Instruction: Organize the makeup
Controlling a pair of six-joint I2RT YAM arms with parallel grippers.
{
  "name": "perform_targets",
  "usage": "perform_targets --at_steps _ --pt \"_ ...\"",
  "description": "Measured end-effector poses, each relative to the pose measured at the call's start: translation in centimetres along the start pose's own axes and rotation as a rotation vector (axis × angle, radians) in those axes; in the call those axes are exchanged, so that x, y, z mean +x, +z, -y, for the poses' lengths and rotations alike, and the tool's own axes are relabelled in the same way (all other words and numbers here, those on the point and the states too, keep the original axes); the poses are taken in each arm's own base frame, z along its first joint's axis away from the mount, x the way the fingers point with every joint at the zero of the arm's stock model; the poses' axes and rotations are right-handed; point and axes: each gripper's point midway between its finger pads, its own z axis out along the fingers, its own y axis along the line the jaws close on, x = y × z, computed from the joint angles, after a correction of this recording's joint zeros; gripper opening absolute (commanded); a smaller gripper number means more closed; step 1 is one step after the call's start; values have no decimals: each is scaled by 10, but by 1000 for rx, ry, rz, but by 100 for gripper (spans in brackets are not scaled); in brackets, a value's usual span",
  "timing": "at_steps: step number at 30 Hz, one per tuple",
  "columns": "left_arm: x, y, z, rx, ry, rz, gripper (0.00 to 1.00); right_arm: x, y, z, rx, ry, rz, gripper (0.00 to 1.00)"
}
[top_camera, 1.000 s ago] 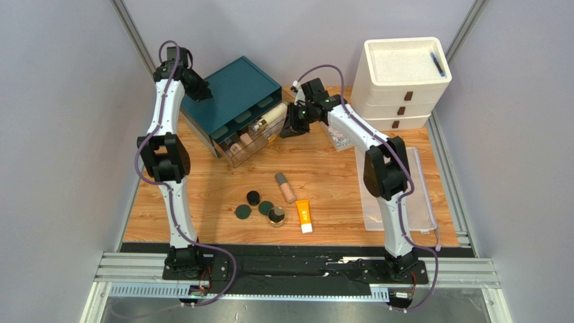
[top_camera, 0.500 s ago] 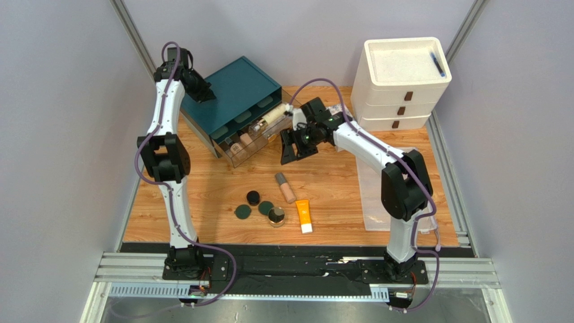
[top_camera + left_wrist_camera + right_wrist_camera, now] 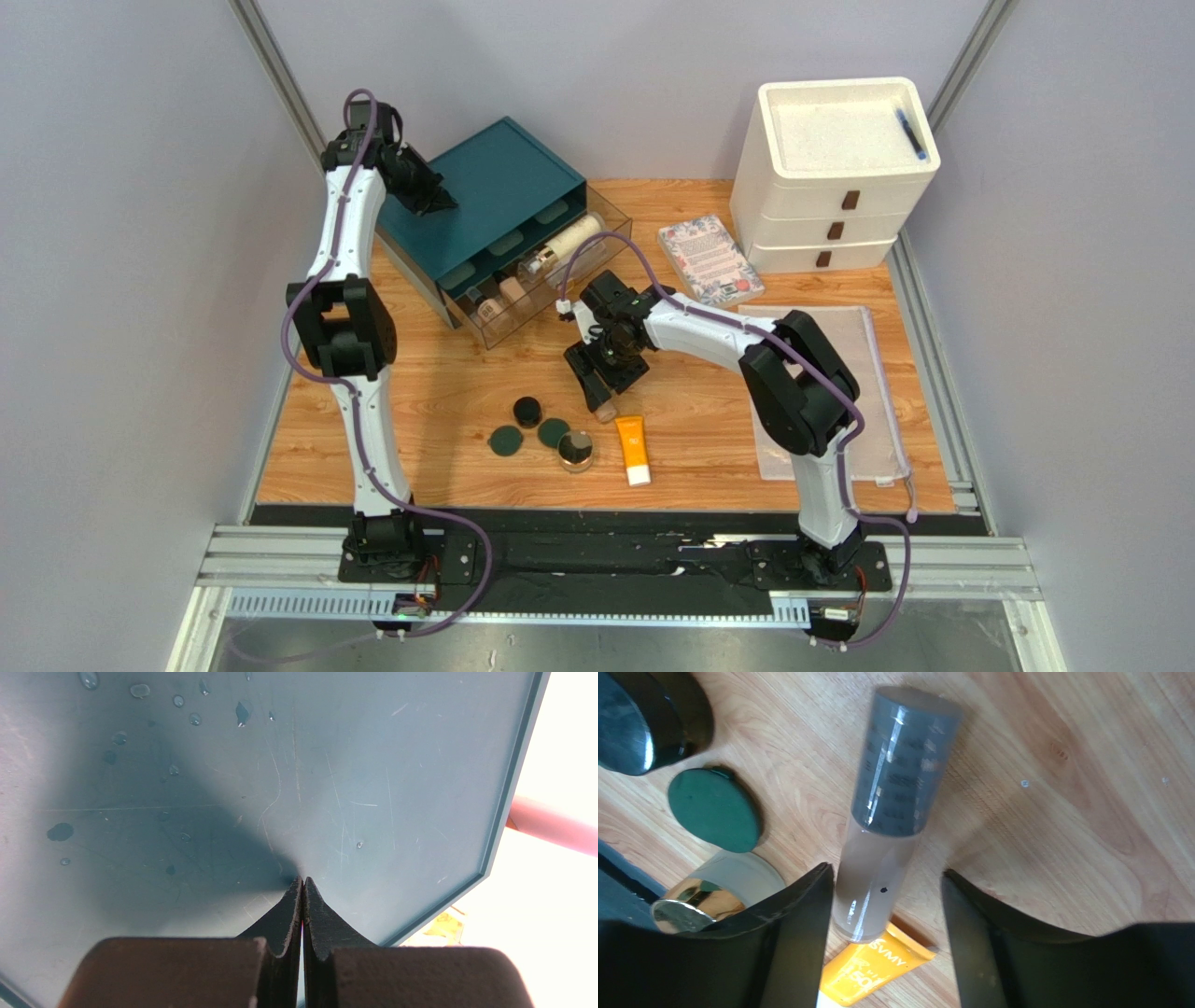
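My right gripper (image 3: 606,370) (image 3: 886,873) is open and low over the table, its jaws either side of a lying beige tube with a grey cap (image 3: 889,812), not closed on it. The top view mostly hides that tube. An orange white-capped tube (image 3: 633,448) (image 3: 870,969), a gold-lidded jar (image 3: 575,451) (image 3: 713,894), a green compact (image 3: 505,443) (image 3: 713,808) and dark compacts (image 3: 528,410) lie close by. More bottles lie in the clear open drawer (image 3: 522,291) of the teal organizer (image 3: 491,203). My left gripper (image 3: 425,193) (image 3: 302,882) is shut and empty on the organizer's top.
A patterned booklet (image 3: 709,259) lies behind the right arm. A clear mesh pouch (image 3: 831,399) lies flat at the right. A white drawer unit (image 3: 839,168) stands at the back right, with a dark pen (image 3: 912,133) on its top.
My right arm has swung from the clear drawer toward the near side and come down over the beige tube, uncovering the booklet. The left arm has moved only slightly.
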Motion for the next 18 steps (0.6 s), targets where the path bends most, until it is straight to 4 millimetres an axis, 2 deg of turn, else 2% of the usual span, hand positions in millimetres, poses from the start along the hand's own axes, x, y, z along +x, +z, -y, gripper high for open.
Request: perform_targets --at_steps 1,2,4,5,13,18 --pt "0 0 0 2 0 -2 0 1 2 2 8 0 -4 36" --pt "1 0 0 3 0 -3 0 1 2 3 18 2 -5 19" --pt "1 0 1 7 0 -8 0 2 3 7 41 13 -8 4" --pt "1 0 1 7 0 -8 0 2 3 7 41 11 -8 0" --pt "3 0 2 13 0 -14 0 8 -5 17 119 4 -22 0" --pt "3 1 2 15 0 -18 0 24 -28 25 183 -14 -33 0"
